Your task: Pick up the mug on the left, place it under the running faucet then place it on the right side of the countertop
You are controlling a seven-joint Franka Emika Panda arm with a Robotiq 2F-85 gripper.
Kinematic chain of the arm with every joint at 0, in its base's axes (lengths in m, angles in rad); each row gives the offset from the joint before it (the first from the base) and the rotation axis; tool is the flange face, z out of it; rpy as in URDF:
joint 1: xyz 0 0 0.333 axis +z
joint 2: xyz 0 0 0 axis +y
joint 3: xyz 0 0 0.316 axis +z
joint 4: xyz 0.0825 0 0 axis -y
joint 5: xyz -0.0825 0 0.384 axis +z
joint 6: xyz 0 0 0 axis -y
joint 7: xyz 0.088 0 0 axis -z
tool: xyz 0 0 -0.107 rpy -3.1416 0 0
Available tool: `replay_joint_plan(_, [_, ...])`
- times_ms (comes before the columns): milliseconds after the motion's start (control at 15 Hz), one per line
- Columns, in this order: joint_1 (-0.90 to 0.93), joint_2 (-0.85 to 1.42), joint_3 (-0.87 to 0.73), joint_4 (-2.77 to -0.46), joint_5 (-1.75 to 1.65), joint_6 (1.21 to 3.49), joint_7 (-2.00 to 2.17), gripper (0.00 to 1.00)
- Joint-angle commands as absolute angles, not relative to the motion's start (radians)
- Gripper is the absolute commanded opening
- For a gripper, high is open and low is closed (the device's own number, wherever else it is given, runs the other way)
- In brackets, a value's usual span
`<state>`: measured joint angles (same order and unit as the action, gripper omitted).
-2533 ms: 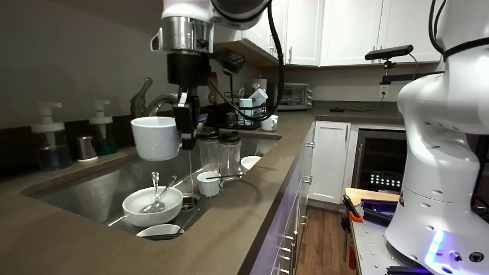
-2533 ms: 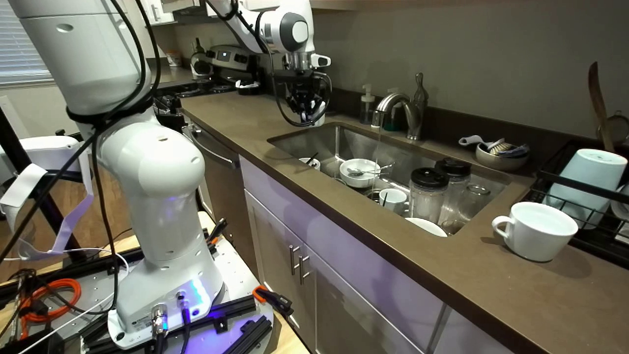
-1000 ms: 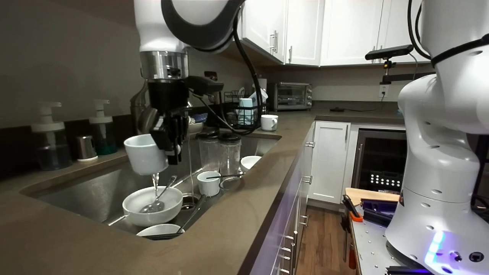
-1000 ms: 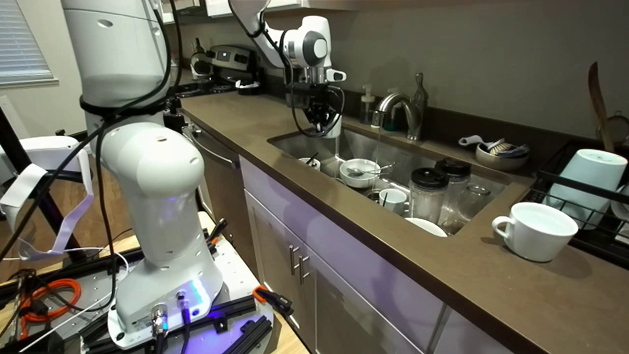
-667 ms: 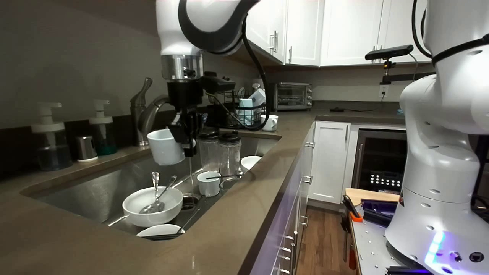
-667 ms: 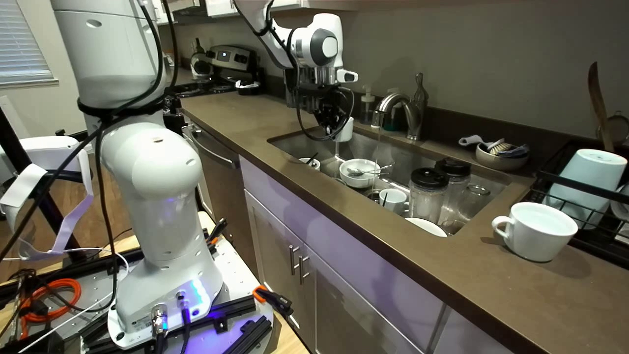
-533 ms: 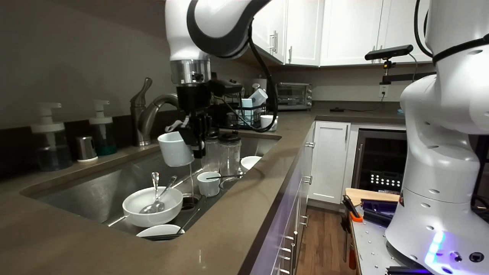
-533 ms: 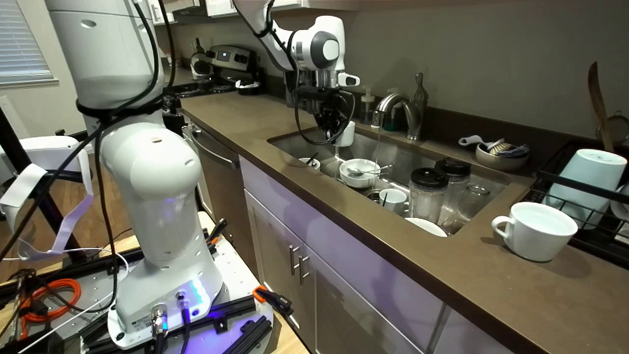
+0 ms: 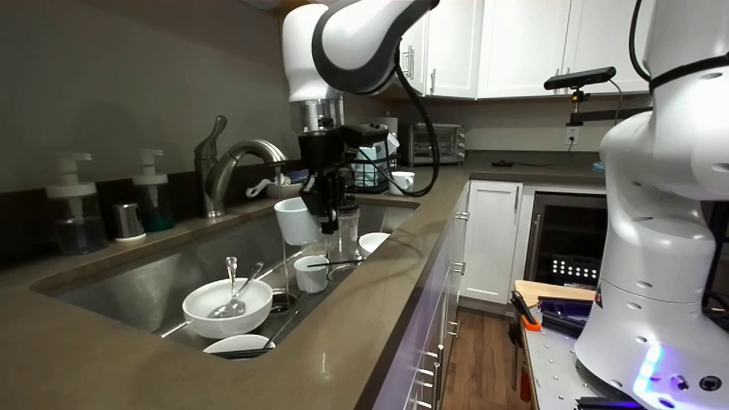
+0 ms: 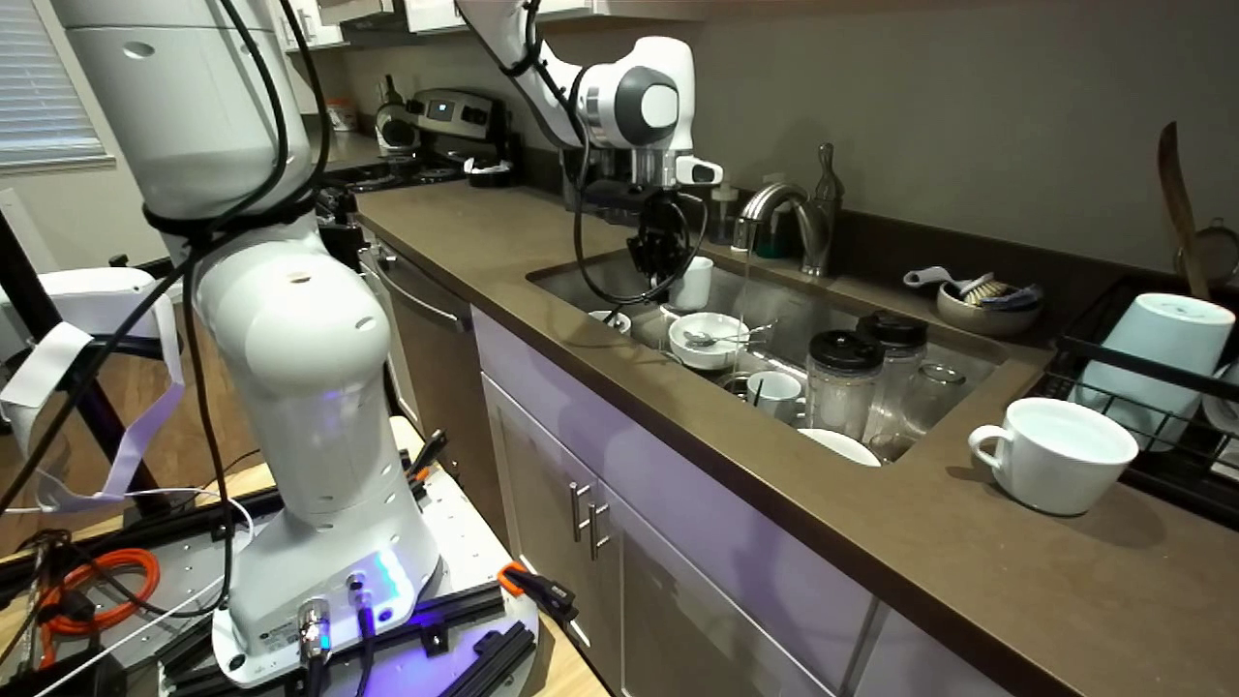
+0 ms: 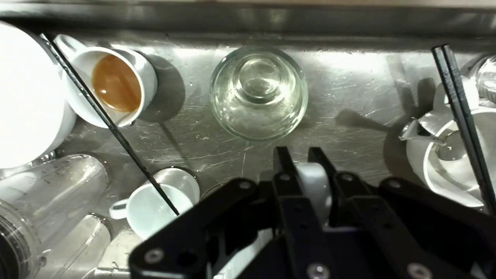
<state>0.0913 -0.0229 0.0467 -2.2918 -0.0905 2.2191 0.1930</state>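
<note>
OK, you're clamped on: your gripper has the white mug by its loop handle, which the wrist view shows squeezed btwn the fingers. Mug body's out past those fingers on the side toward the wall, rim up w/ a slight tilt, in the air over the sink. Faucet is running, thin stream. In an exterior view the mug covers part of that stream; in an exterior view there's a gap btwn it and the mug, so you're just beside the water. Lower down in the sink: bowl w/ spoons, plus a white cup. On the R of the countertop, another white mug (diff. one, FYI) stands upright just beside the dish rack.
</note>
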Motion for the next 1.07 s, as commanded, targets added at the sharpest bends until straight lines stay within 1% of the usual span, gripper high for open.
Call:
replay_joint_plan(0, [0.07, -0.044, 0.045, -2.277, -0.087, 2.217, 0.178, 0.04])
replay_joint_plan(667, [0.06, 0.014, 0.03, -2.189, -0.105, 2.211, 0.041, 0.04])
replay_joint_plan(733, [0.068, 0.002, 0.036, -2.214, -0.095, 2.216, 0.083, 0.16])
replay_joint_plan(1000, [0.062, 0.012, 0.032, -2.209, -0.096, 2.216, 0.067, 0.16])
